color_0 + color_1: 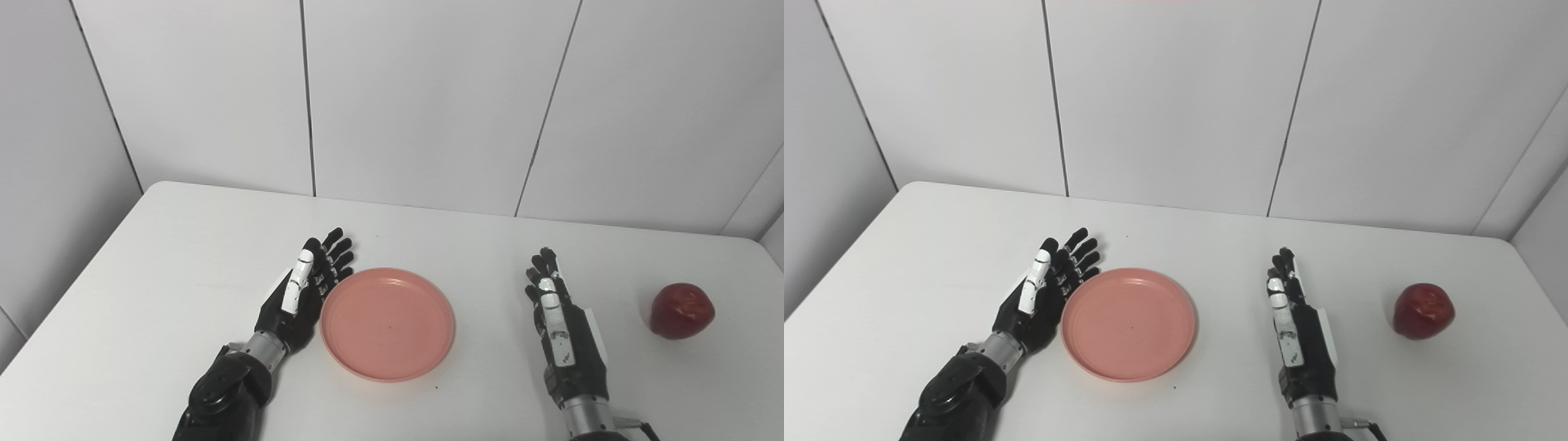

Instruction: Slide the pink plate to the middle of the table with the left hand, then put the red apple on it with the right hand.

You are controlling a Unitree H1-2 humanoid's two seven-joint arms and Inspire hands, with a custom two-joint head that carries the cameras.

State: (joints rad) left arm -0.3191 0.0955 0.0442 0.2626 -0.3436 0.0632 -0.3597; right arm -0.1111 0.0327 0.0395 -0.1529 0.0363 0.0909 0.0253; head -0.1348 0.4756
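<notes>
An empty pink plate (387, 323) lies flat near the middle of the white table (184, 245). My left hand (304, 293) rests edge-on right beside the plate's left rim, fingers straight and apart, holding nothing. My right hand (560, 324) stands open to the right of the plate, a clear gap away from it, fingers pointing toward the wall. The red apple (681, 310) sits upright on the table further right, well apart from the right hand.
A white panelled wall (429, 98) rises behind the table's far edge. The table's rounded right edge runs just past the apple, and its left edge slants down at the lower left.
</notes>
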